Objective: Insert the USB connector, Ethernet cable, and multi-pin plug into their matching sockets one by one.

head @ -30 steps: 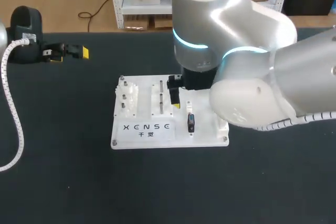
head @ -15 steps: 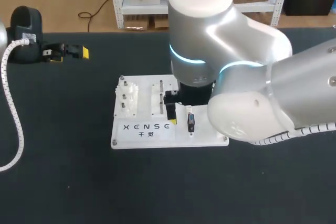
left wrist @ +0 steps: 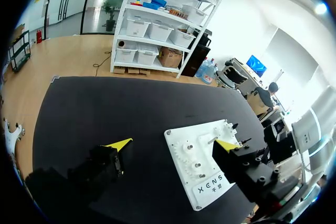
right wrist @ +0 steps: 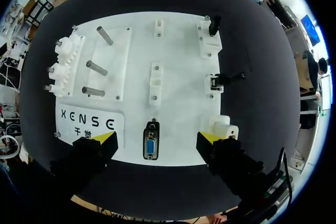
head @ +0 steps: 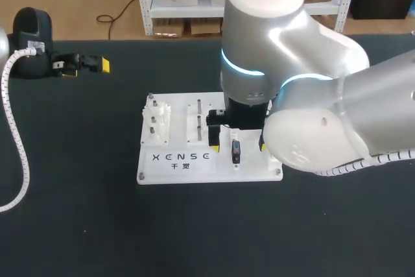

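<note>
We record the white board at centre frame on the worktop; on it the multi-pin plug stands upright between the spread fingers of our right claw, touching neither; farther off, upper left, our left claw is likewise spread.

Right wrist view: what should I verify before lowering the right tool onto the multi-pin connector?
1. Right tool open: ok.
2. Black multi-pin connector with blue face between its fingers, roughly centred: ok.
3. Fingers clear of the connector on both sides: ok.
4. Connector loose or already seated in the white rectangular plastic board: cannot tell.
5. Left tool well away from the board: ok.
</note>
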Controlling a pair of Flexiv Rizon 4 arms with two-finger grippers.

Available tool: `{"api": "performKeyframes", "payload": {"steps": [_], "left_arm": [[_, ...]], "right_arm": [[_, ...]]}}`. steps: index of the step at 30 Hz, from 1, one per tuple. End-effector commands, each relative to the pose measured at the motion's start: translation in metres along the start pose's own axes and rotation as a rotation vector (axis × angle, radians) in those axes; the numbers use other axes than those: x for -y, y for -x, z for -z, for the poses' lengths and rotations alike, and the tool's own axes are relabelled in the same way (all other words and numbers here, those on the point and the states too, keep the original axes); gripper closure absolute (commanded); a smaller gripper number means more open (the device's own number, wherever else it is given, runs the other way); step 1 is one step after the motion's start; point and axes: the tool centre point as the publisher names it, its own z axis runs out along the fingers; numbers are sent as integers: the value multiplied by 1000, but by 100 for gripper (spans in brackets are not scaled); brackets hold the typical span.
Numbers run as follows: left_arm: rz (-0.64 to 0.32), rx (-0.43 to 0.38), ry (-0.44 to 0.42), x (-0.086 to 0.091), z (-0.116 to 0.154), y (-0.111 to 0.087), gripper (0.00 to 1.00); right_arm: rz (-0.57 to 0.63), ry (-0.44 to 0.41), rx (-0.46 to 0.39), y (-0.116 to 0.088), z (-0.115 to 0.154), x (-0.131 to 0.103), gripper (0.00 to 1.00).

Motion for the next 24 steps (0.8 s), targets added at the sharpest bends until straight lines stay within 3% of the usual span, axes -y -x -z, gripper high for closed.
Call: {"api": "performKeyframes", "payload": {"steps": [1,24], "left_arm": [[0,0,0,0,0,0,0],[0,0,0,0,0,0,0]], "right_arm": [[-1,1,4,-1,1,1,0],[-9,-45,-23,-4,-1,-9,0]]}}
